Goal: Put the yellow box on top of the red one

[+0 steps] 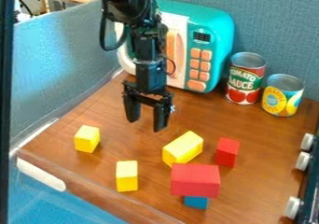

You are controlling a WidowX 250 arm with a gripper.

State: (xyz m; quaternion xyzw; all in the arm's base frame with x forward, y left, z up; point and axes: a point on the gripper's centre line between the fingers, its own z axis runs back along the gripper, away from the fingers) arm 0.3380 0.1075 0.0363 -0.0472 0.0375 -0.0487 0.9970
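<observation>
Beyond the oblong red wooden-looking block [195, 180], the black two-finger gripper [146, 124] hangs spread; grabbing the oblong yellow wooden-looking block [183, 148] so close behind the red, it might knock that over.

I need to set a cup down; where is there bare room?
Bare wood lies between the small red block and the white knobs, and between the cans and that block. It's crowded around the large red block, with the blue block and large yellow block close by.
</observation>
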